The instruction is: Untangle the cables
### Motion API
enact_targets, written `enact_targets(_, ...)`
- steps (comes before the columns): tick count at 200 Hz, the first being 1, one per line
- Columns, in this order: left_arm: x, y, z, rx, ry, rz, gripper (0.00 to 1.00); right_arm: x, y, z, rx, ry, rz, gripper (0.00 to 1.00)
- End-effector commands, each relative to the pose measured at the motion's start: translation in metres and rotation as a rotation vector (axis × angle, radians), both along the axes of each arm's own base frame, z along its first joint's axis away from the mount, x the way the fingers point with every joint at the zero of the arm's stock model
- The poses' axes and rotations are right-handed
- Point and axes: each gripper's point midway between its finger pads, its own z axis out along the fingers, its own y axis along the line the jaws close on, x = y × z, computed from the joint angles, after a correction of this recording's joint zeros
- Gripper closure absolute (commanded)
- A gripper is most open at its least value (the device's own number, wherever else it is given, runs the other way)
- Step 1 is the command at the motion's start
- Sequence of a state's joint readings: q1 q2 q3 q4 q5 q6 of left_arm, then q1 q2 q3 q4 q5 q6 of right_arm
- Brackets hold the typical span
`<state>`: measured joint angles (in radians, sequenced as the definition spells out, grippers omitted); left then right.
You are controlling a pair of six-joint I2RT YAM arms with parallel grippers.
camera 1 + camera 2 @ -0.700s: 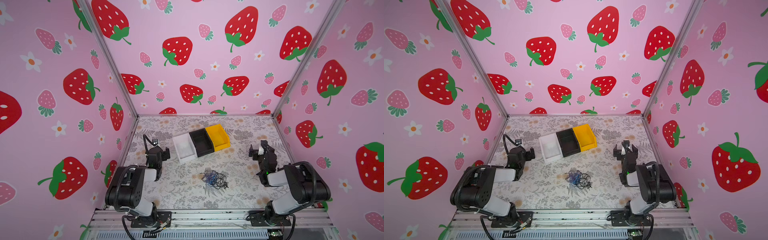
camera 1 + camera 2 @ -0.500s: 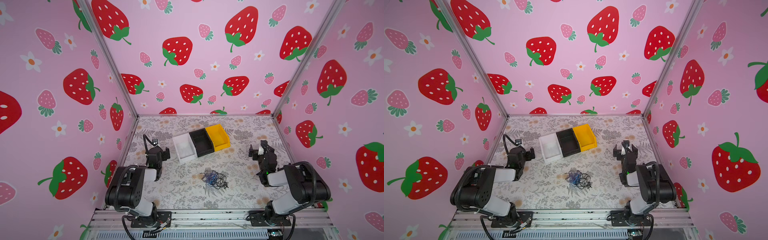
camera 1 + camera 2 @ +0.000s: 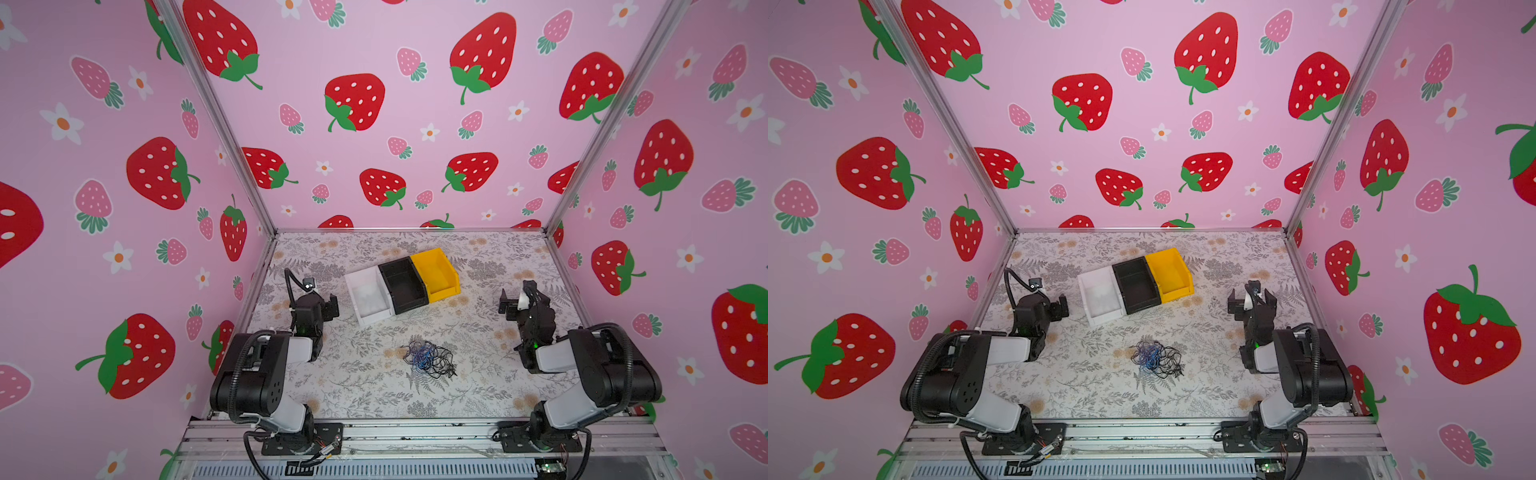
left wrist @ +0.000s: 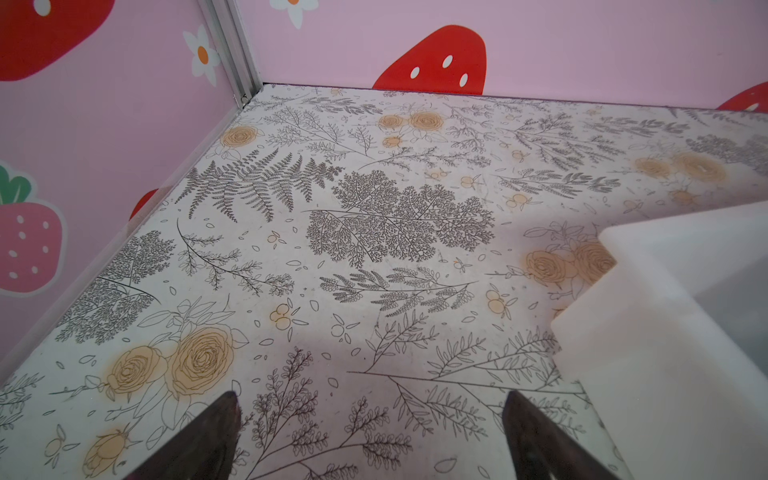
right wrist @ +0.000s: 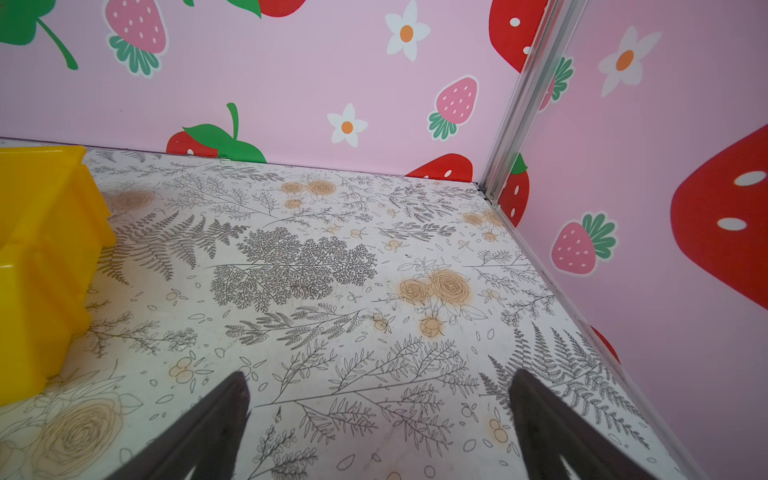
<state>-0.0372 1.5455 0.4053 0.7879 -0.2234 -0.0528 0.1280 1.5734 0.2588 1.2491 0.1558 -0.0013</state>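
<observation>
The cables (image 3: 429, 359) (image 3: 1157, 359) lie in one loose tangle of thin black, blue and purple wire on the floral table, near its front middle in both top views. My left gripper (image 3: 328, 306) (image 3: 1059, 308) rests low at the left, well apart from the tangle, beside the white bin. Its fingers stand wide apart with only bare table between them in the left wrist view (image 4: 370, 401). My right gripper (image 3: 515, 300) (image 3: 1250, 300) sits at the right, also open and empty (image 5: 379, 382). Neither wrist view shows the cables.
Three bins stand in a slanted row behind the tangle: white (image 3: 368, 296) (image 4: 673, 332), black (image 3: 402, 284), yellow (image 3: 436, 272) (image 5: 37, 266). Pink strawberry walls close the left, back and right sides. An aluminium rail (image 3: 415, 436) runs along the front edge.
</observation>
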Motion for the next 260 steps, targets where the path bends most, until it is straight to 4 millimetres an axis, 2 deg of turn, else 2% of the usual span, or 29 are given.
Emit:
enact_targets(1, 0.011, -0.001, 0.013, -0.009, -0.039, -0.008, 0.01, 0.004, -0.001, 0.004, 0.008, -0.011, -0.002, 0.01)
enact_targets(56, 0.011, -0.001, 0.013, -0.010, -0.040, -0.009, 0.01, 0.003, -0.002, 0.005, 0.007, -0.014, -0.003, 0.01)
enact_targets(75, 0.012, -0.002, 0.018, -0.023, -0.045, -0.023, 0.01, -0.001, -0.008, 0.014, 0.022, -0.042, -0.043, 0.01)
enact_targets(95, 0.015, -0.001, 0.040, -0.017, 0.030, -0.023, 0.01, 0.000, -0.005, 0.036, 0.005, -0.032, -0.041, 0.00)
enact_targets(116, 0.013, -0.007, 0.076, -0.031, 0.003, -0.052, 0.01, 0.003, -0.001, 0.065, 0.054, -0.007, -0.030, 0.04)
enact_targets(125, 0.009, -0.015, 0.091, -0.058, -0.006, -0.093, 0.00, 0.001, 0.006, 0.071, 0.085, 0.033, 0.004, 0.07)
enact_targets(138, -0.003, -0.027, 0.102, -0.109, 0.050, -0.135, 0.00, -0.003, 0.023, 0.071, 0.146, 0.107, 0.089, 0.10)
enact_targets(157, -0.021, -0.053, 0.117, -0.168, 0.128, -0.218, 0.00, -0.015, 0.054, 0.064, 0.241, 0.281, 0.222, 0.16)
enact_targets(174, -0.041, -0.097, 0.128, -0.188, 0.179, -0.377, 0.00, -0.035, 0.080, 0.054, 0.316, 0.450, 0.325, 0.24)
enact_targets(186, -0.055, -0.128, 0.133, -0.153, 0.205, -0.488, 0.01, -0.052, 0.097, 0.043, 0.346, 0.556, 0.387, 0.25)
enact_targets(210, -0.079, -0.179, 0.135, -0.116, 0.272, -0.658, 0.01, -0.085, 0.121, 0.020, 0.438, 0.760, 0.430, 0.32)
enact_targets(224, -0.088, -0.206, 0.136, -0.093, 0.295, -0.743, 0.01, -0.106, 0.144, 0.009, 0.489, 0.872, 0.491, 0.39)
enact_targets(239, -0.099, -0.235, 0.134, -0.053, 0.318, -0.843, 0.01, -0.123, 0.164, 0.001, 0.512, 0.955, 0.547, 0.40)
enact_targets(260, -0.110, -0.266, 0.125, 0.006, 0.338, -0.951, 0.00, -0.148, 0.184, -0.013, 0.502, 1.063, 0.595, 0.41)
